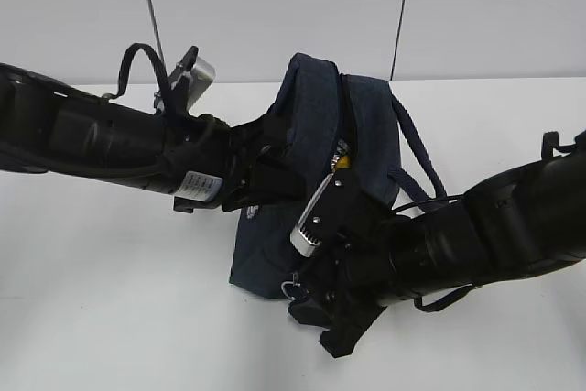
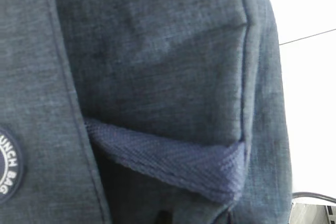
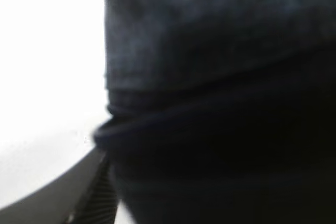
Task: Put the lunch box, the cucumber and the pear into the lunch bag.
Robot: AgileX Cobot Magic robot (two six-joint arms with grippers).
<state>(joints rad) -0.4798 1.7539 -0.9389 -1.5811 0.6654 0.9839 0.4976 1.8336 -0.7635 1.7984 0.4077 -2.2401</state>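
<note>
The navy lunch bag (image 1: 320,125) stands in the middle of the white table, with its white emblem (image 1: 253,212) facing front. Its fabric fills the left wrist view (image 2: 157,51), where a loop handle (image 2: 173,163) also shows. My left gripper (image 1: 261,167) presses into the bag's left side, its jaws hidden. My right gripper (image 1: 309,304) is at the bag's front lower corner by the metal ring pull (image 1: 291,288). One dark finger (image 3: 89,198) shows beside blurred dark fabric (image 3: 220,103). A small yellow patch (image 1: 342,160) shows at the zipper opening. The lunch box, cucumber and pear are hidden.
The second loop handle (image 1: 414,157) hangs off the bag's right side. The white table (image 1: 101,299) runs to a white back wall. A thin cable (image 1: 151,6) hangs at the back left.
</note>
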